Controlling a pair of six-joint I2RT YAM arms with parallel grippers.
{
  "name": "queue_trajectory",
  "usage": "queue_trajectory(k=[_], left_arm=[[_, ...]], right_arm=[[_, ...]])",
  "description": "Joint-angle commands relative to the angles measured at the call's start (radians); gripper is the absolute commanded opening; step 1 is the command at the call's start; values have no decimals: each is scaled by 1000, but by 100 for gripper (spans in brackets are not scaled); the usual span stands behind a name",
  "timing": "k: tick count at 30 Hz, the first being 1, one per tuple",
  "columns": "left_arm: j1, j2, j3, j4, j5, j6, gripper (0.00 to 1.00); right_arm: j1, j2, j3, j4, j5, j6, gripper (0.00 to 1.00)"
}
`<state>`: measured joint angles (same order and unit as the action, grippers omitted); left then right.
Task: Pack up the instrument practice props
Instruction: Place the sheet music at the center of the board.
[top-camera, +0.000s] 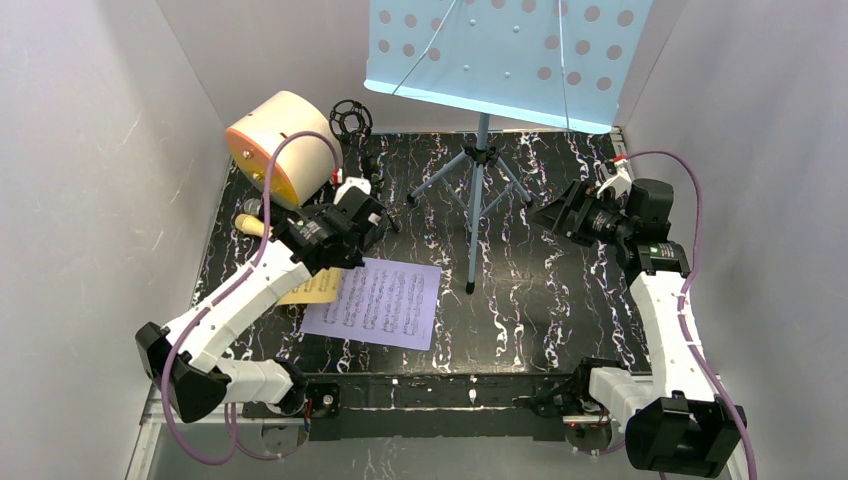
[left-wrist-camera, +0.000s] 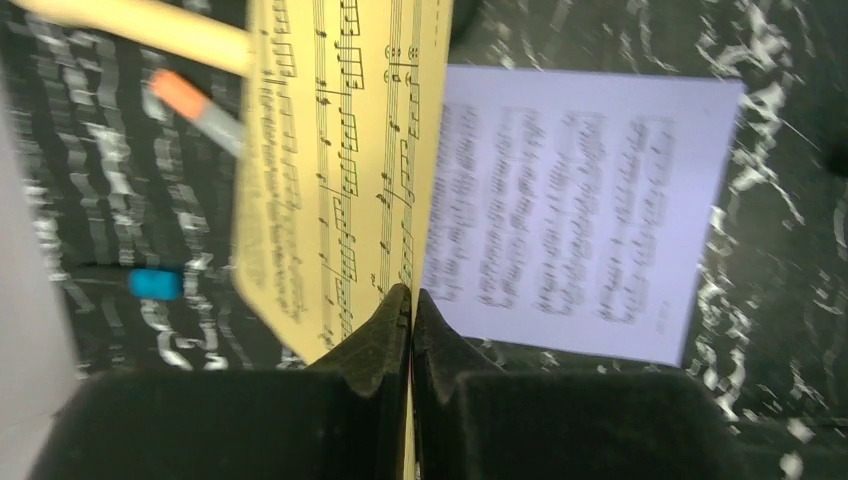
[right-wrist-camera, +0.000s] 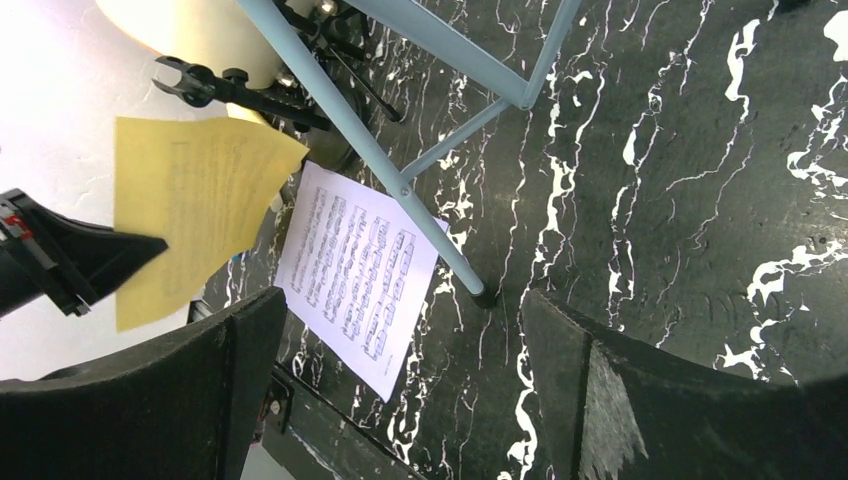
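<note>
My left gripper (left-wrist-camera: 411, 296) is shut on the edge of the yellow score sheet (left-wrist-camera: 340, 150), which hangs lifted off the table; from above the left gripper (top-camera: 336, 262) covers most of that yellow sheet (top-camera: 320, 287). The lavender score sheet (top-camera: 375, 303) lies flat on the black marbled table just right of it. The blue perforated music rack (top-camera: 500, 50) stands on its tripod (top-camera: 478, 185) at the back. My right gripper (top-camera: 556, 214) hovers open and holds nothing, right of the tripod. In the right wrist view the right gripper (right-wrist-camera: 400, 385) looks past a tripod leg (right-wrist-camera: 380, 150) at the lavender sheet (right-wrist-camera: 355, 275).
A big cream cylinder with an orange face (top-camera: 280, 148) stands at the back left. Next to it are a black mic pole with a round cage (top-camera: 350, 120) and a cream stick. White walls close in the table on three sides.
</note>
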<state>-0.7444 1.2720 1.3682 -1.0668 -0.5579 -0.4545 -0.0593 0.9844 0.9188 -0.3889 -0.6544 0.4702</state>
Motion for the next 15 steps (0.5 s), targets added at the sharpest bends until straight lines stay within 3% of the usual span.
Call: queue_trajectory(k=[1,11,15], left_arm=[[0,-27,-114,149,244,-118,0],[-41,-3,-284,338,349,-211,0],[-71,33,-335,382,308,-217,0]], right_arm=[[-2,-7,-17,30,-1,-26,96],[-2,-10,-34,36,0,-33,96],[-1,-9,-41,39,0,-35,96]])
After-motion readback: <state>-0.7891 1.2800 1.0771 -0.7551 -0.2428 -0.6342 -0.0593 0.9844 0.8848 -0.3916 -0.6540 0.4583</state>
